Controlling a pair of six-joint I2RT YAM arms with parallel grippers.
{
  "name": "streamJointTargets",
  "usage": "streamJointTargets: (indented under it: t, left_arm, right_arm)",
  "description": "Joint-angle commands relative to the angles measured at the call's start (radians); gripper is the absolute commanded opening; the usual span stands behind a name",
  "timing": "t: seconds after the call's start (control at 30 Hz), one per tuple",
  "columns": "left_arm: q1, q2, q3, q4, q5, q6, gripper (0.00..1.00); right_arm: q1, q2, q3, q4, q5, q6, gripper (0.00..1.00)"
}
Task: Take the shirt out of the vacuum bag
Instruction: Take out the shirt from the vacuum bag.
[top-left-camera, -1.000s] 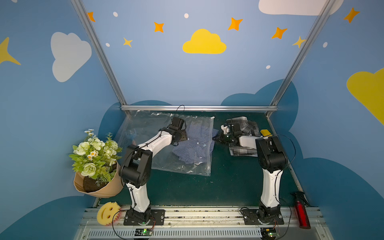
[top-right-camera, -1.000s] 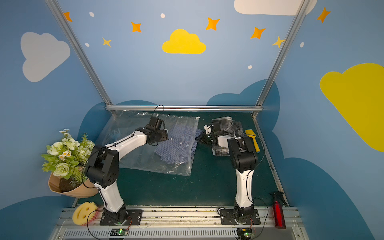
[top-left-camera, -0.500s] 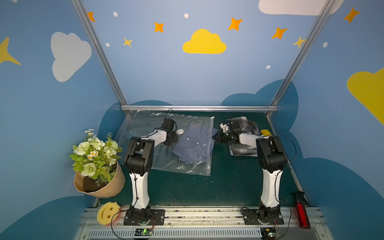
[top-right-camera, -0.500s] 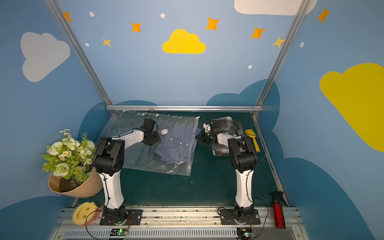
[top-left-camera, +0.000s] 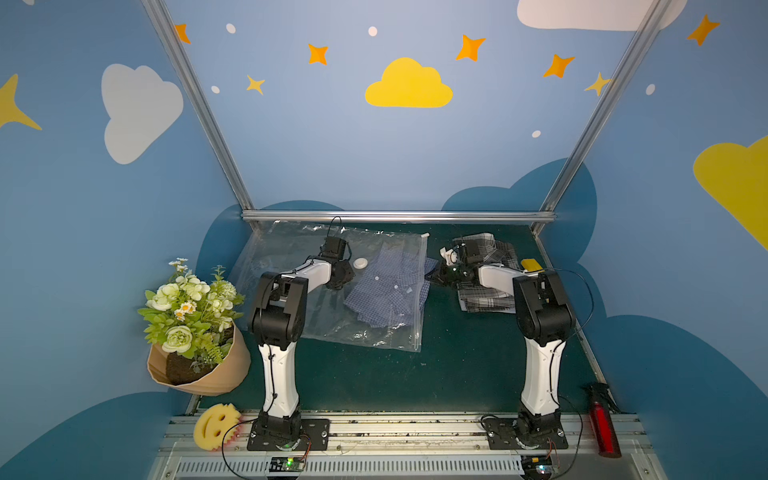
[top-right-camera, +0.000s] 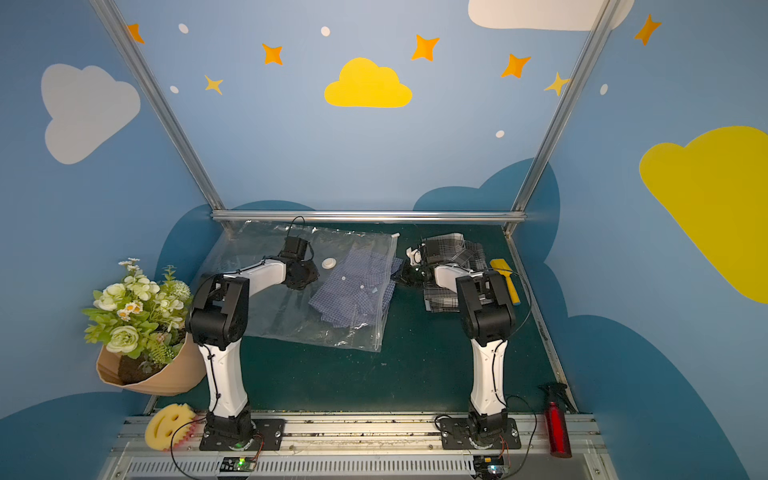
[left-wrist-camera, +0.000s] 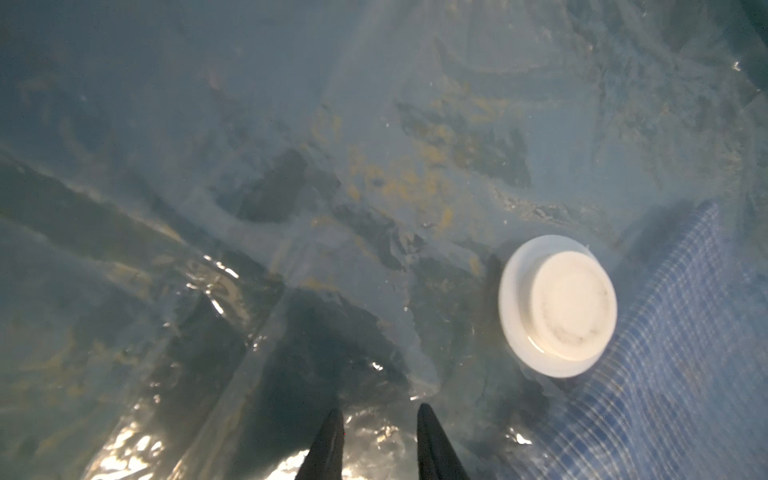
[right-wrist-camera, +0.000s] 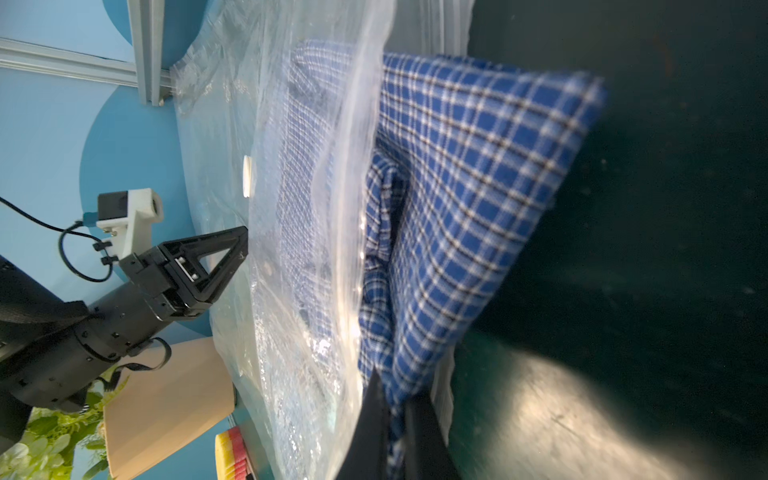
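While right jaws pinch shirt (right-wrist-camera: 478, 187), left arm (top-left-camera: 309, 272) reaches over bag (top-left-camera: 282, 257)

We see the vacuum bag (top-right-camera: 282, 316) flat on the green table (top-right-camera: 415, 374) | blue checked shirt (top-right-camera: 353, 291) poking past its zip edge | white valve (top-right-camera: 329, 262) just beside our left gripper (top-right-camera: 309, 272) | our right gripper (top-right-camera: 402, 275) at the shirt's corner | grey plaid garment (top-right-camera: 453, 249) behind that gripper, yellow brush (top-right-camera: 505, 282) just beside the garment

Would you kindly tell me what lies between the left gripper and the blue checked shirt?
The round white valve of the vacuum bag sits between the left gripper and the shirt; the left wrist view and both top views show it.
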Motion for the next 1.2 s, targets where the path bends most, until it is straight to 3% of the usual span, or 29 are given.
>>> streamJointTargets:
  t: [0.0,0.43,0.73,0.9,1.17]
  left_arm:
    - [0.004,0.056,-0.036,-0.024,0.019,-0.007,0.30]
    - [0.004,0.088,-0.043,0.013,0.043,-0.005,0.30]
    - [0.003,0.090,-0.051,0.014,0.039,-0.002,0.30]
    - [0.003,0.091,-0.050,0.015,0.036,-0.007,0.31]
    - [0.002,0.083,-0.051,0.025,0.034,-0.008,0.31]
  right_arm:
    - [-0.018,-0.072,0.028,-0.057,0.003,-0.035,0.00]
    - [-0.086,-0.196,0.002,-0.161,0.016,-0.092,0.00]
    - [-0.138,-0.266,0.005,-0.335,0.028,-0.179,0.00]
    - [-0.183,-0.284,0.064,-0.550,0.085,-0.279,0.00]
    - [-0.273,-0.335,0.011,-0.590,0.106,-0.322,0.00]
